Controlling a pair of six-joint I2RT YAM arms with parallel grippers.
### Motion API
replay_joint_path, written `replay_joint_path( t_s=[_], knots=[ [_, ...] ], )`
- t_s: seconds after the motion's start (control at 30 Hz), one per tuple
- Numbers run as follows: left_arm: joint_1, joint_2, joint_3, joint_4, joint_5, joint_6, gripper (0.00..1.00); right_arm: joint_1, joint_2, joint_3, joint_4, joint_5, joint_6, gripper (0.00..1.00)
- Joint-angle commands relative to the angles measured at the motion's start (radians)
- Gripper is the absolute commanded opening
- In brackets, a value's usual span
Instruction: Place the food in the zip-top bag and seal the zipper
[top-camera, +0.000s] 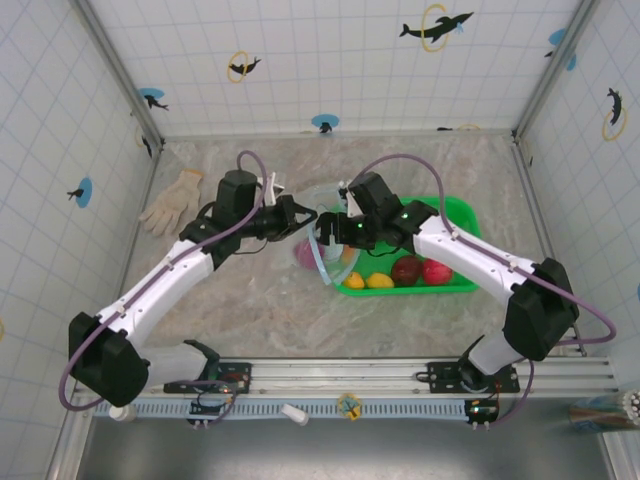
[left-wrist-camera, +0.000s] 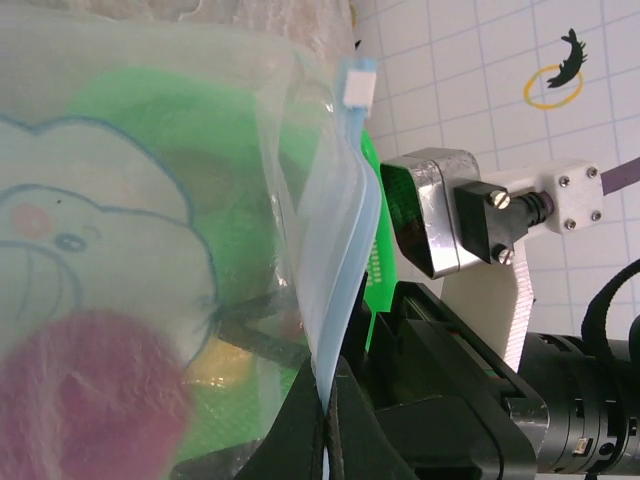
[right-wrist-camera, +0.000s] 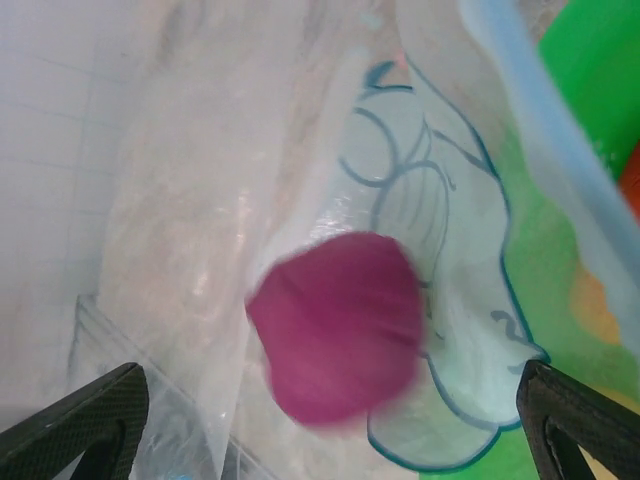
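The zip-top bag (right-wrist-camera: 190, 260) is looking clear and shiny. The magenta food (right-wrist-camera: 340, 325) is looking smooth and dull. The upper-left glove (top-camera: 172, 200) is looking like cloth.

We see the right gripper (right-wrist-camera: 330, 440) with its dark fingertips (right-wrist-camera: 85, 420) spread wide at the bottom corners. Between them a blurred magenta food piece (right-wrist-camera: 338, 325) shows against the clear zip-top bag (right-wrist-camera: 190, 220). The bag's blue zipper (right-wrist-camera: 540, 110) runs along the upper right, beside a green basket (right-wrist-camera: 595, 55).

Probably a robotics lab test cell: grid-printed walls (top-camera: 330, 70) with dolphin stickers (top-camera: 436, 28) rise beyond the left end effector (top-camera: 308, 217) and right end effector (top-camera: 328, 235). Metal corner posts (top-camera: 118, 72) stand to either side of them, and a slotted aluminium rail (top-camera: 400, 375) edges the marble-patterned table (top-camera: 250, 310) on their base side.
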Motion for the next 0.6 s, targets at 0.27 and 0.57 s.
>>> replay_joint_path(
  t_s=[0.27, 0.57],
  knots=[
    [0.017, -0.039, 0.049, -0.131, -0.119, 0.099, 0.0, -0.01, -0.06, 0.009, 0.094, -0.022, 0.001, 0.99],
    [0.018, -0.039, 0.053, -0.17, -0.151, 0.108, 0.0, -0.035, -0.165, -0.014, 0.112, 0.022, -0.049, 1.0]
  ],
)
